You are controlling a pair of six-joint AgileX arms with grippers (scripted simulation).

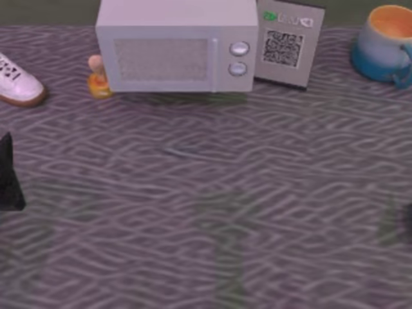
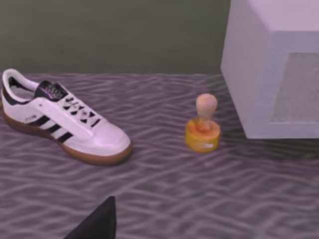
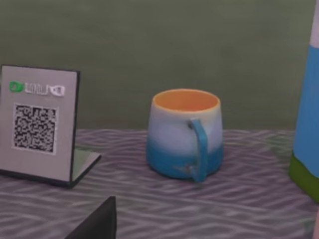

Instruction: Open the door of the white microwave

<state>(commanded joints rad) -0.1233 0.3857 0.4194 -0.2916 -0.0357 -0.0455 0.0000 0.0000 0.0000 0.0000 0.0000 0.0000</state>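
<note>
left gripper (image 1: 8,177): only dark tip at top view's left edge, rest cut off; fingers not readable. right gripper (image 1: 407,222): sliver at right edge, state unreadable. shoe (image 1: 18,82): heel end cut by left edge. mug (image 1: 384,44): right side cropped. microwave (image 1: 177,45): back cut by top edge. blue-green object (image 3: 308,119) in right wrist view: mostly out of frame, unidentifiable. placard (image 1: 288,44) text too small to read.

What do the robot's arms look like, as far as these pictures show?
Very little shows. The left tool is a plain black, pointed wedge at the table's left edge. Of the right tool only a black sliver shows at the right edge. No cables or markings are visible.
</note>
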